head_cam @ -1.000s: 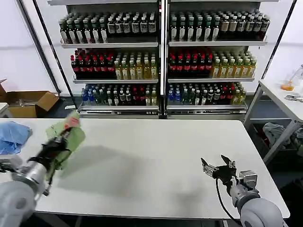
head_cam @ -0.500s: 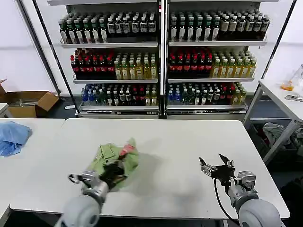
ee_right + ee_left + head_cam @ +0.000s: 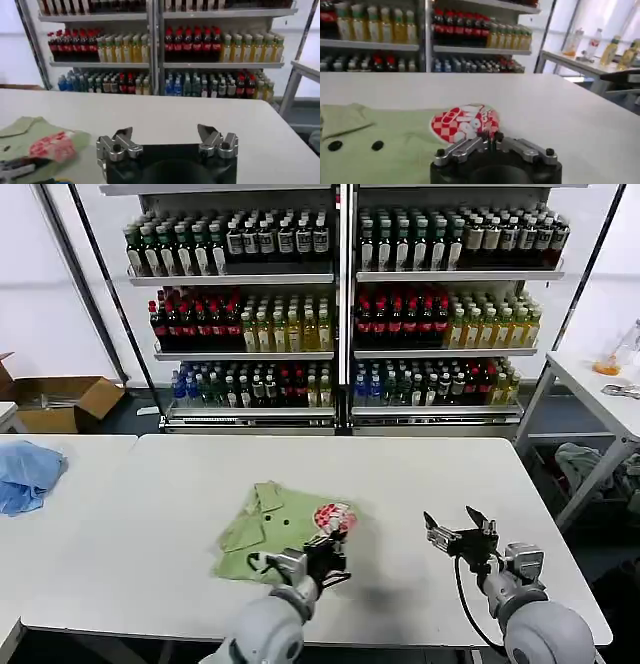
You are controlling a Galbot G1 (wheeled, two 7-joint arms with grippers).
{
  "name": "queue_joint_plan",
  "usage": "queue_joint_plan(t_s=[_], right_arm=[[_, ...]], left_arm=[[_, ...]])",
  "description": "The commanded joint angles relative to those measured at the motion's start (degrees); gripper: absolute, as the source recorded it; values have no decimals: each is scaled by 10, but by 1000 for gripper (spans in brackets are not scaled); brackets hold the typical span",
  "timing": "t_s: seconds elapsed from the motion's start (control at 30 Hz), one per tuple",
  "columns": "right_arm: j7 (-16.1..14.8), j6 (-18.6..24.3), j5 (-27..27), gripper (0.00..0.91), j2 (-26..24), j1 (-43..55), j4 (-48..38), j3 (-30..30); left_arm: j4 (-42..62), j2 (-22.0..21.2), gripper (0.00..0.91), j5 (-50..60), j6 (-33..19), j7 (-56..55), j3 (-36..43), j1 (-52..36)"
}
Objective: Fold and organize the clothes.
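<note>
The light green polo shirt [image 3: 270,529] lies flat on the white table [image 3: 400,474], near the front middle. Its collar points left and its red-and-white chest patch [image 3: 335,517] is at the right end. In the left wrist view the shirt [image 3: 395,150] shows two dark buttons, with the patch [image 3: 465,122] just ahead of the jaws. My left gripper [image 3: 325,549] [image 3: 490,137] sits low at the patch end, shut on a pinch of the shirt's edge. My right gripper [image 3: 460,529] [image 3: 167,135] hovers open over bare table to the right, holding nothing, and its wrist view shows the shirt [image 3: 45,142] off to one side.
A light blue cloth [image 3: 25,469] lies on the neighbouring table at far left. Shelves of bottles [image 3: 340,314] stand behind the table and a cardboard box [image 3: 60,399] sits on the floor at left. Another white table [image 3: 600,389] stands at far right.
My left gripper has carried the shirt rightward from the table's left end to the front middle and lowered it, so it now lies on the table. The right gripper has stayed put.
</note>
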Motion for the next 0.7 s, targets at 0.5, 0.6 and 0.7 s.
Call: queue_joint_plan(t_s=[0.5,0.6,0.7], right_arm=[[5,59,54,907,84,97,-77,-147],[16,62,68,907,110,122,-118,-173],[22,64,71,907,142,146,-167,-200]], left_arm=[[-140,54,907,-65,-98,5,-194,111],[-150,67,907,-57,-110,6,-246,163],[-158,66,907,-41,-124,6,-273,199]])
